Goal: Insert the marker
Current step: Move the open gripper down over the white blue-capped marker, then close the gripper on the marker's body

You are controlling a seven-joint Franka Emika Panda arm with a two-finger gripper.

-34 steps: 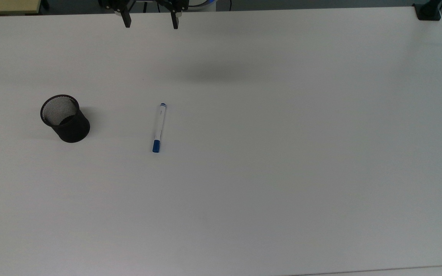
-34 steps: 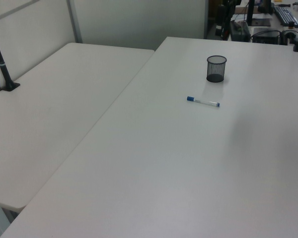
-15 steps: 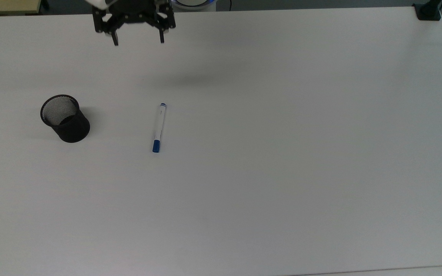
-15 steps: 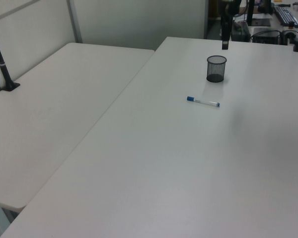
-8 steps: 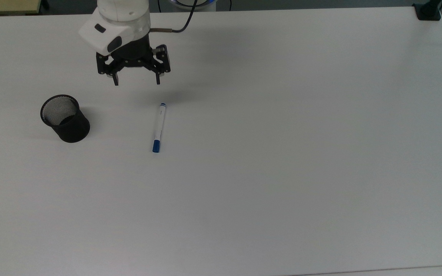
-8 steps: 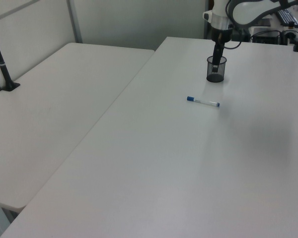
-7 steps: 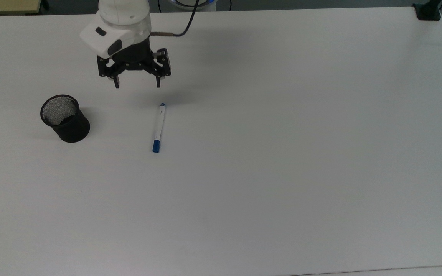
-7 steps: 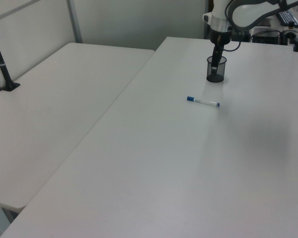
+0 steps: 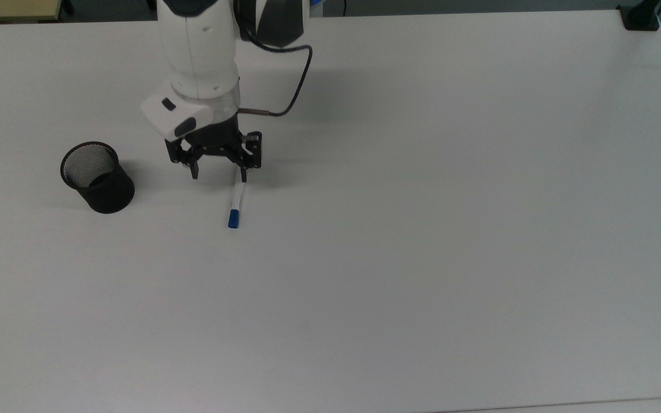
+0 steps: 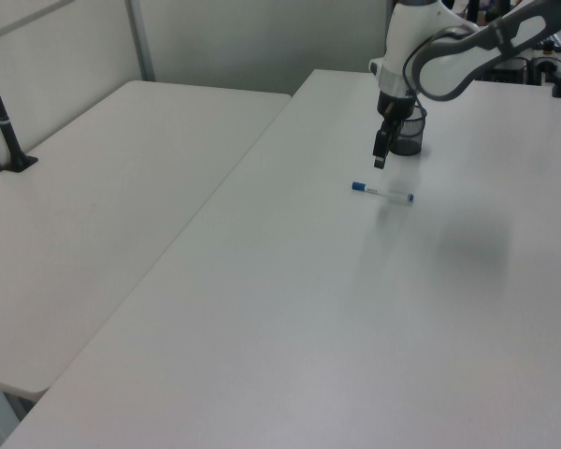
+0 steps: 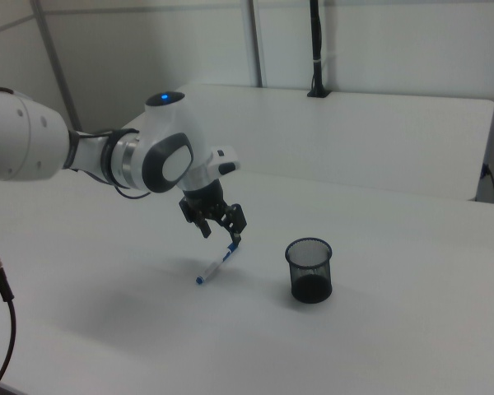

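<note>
Claw (image 9: 219, 174) descended over marker (image 9: 235, 204); cup (image 9: 98, 178) empty

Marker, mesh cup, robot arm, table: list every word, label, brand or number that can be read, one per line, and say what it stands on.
No text can be read.
The marker: faint dark print on the white barrel, too small to read.
The black mesh cup: no label seen.
The arm's white housing above the gripper: dark oval marks, no lettering.
The table: plain white.
</note>
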